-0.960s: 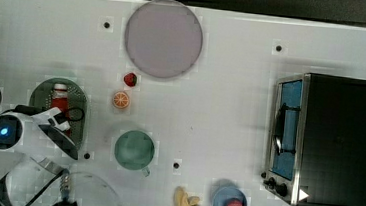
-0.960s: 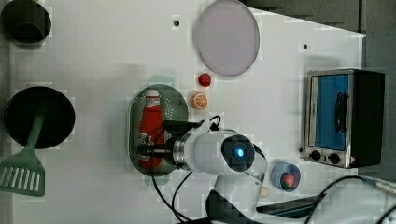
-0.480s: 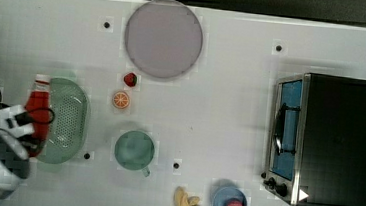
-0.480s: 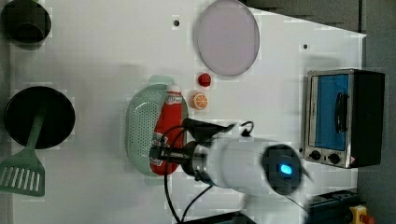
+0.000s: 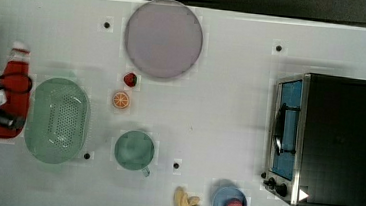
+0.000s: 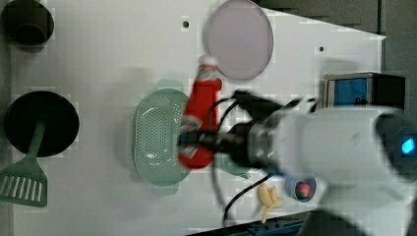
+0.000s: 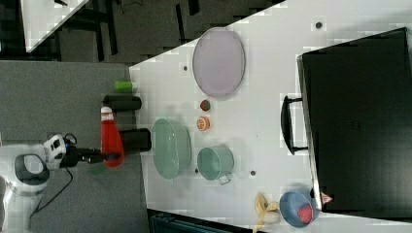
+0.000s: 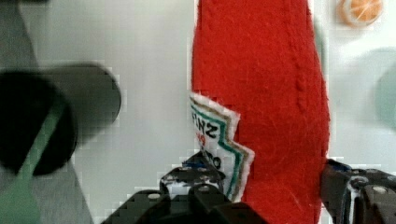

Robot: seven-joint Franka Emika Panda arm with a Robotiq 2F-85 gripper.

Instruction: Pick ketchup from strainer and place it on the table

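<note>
While the end effector (image 8: 261, 196) is pinching the ketchup (image 8: 266, 93) low on its red body, its two dark fingers (image 8: 201, 191) are sitting on either side of the bottle, one pressing against the edge of the white label, as the wrist view is showing. In the top view the ketchup (image 5: 15, 93) is lying lengthwise at the top view's left, its white cap pointing toward the top view's upper edge, just beside the outer rim of the strainer (image 5: 58, 120) and no longer inside it; the end effector (image 5: 1, 101) is reaching in from the top view's left edge and crossing the bottle's lower half. In the left view the ketchup (image 6: 200, 118) is appearing tilted over the strainer's right rim, cap toward the grey-lilac plate (image 6: 239, 39), with the blurred white arm (image 6: 339, 147) filling the left view's right side behind it. In the right view the bottle (image 7: 111, 138) is hanging clear of the surface (image 7: 272, 87), out past its edge at the right view's left, with the end effector (image 7: 104, 156) gripping it near its base from the left and the strainer (image 7: 171, 148) sitting empty on the surface. Near the strainer in the top view, the teal cup (image 5: 134, 150), the orange slice (image 5: 120, 99) and the strawberry (image 5: 130, 79) are lying on the surface (image 5: 220, 116), well apart from the toaster oven (image 5: 325, 140).
</note>
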